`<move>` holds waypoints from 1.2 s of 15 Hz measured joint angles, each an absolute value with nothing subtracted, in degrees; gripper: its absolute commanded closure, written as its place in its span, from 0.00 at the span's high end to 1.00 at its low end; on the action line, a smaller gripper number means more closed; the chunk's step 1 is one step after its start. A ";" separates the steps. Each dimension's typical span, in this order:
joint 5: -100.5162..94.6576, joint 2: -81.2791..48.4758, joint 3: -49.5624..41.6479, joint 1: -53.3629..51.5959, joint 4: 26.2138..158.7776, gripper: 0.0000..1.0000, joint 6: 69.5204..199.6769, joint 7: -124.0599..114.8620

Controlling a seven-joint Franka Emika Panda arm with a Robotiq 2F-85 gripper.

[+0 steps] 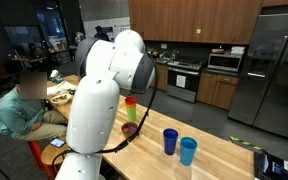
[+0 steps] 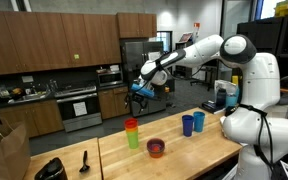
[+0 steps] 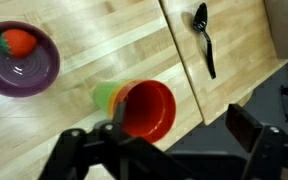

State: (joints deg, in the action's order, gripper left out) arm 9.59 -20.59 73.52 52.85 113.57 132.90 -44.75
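Gripper point(image 3: 169, 145) spread wide, jaws empty, touching nothing. In an exterior view it hangs well above the table point(image 2: 174, 150). Wrist view: cup stack point(image 3: 144, 108) stands upright on the table just below the open fingers, red cup uppermost. Bowl point(image 3: 39, 75) lies at 10 o'clock from the stack, with an orange-red item point(image 3: 19, 42) inside. Spoon point(image 3: 204, 40) at 1 o'clock. Two blue cups point(image 2: 192, 123) farther off, well apart from the stack.
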 measured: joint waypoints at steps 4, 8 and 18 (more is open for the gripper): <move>13.47 -13.53 57.33 40.44 113.68 1.00 129.76 -38.76; 12.91 -11.38 39.32 23.43 113.75 1.00 129.28 -37.76; 10.93 -12.91 12.38 -3.55 113.05 0.45 129.21 -37.75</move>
